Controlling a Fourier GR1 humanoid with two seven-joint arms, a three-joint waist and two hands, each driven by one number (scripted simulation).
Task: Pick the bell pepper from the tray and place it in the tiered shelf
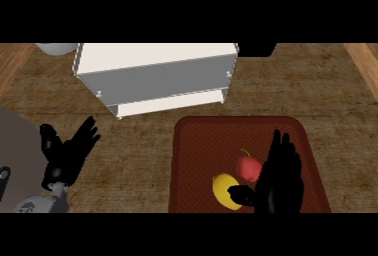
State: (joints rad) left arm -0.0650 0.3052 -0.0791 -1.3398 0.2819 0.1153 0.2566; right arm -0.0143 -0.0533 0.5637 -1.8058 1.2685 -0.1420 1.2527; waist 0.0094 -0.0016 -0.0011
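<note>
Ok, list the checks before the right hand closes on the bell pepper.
1. Bell pepper on the tray: ok.
2. Right hand open, alongside the bell pepper: ok.
3. Right hand curled round the bell pepper: not ok.
4. Yellow fruit clear of the right hand: cannot tell; they look close.
5. Tiered shelf in view beyond the tray: ok.
6. Left hand open, off the tray: ok.

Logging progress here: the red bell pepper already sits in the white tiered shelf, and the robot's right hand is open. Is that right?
No. The head view shows the red bell pepper lying on the reddish-brown rectangular tray, not in the white tiered shelf. The right hand is open.
</note>
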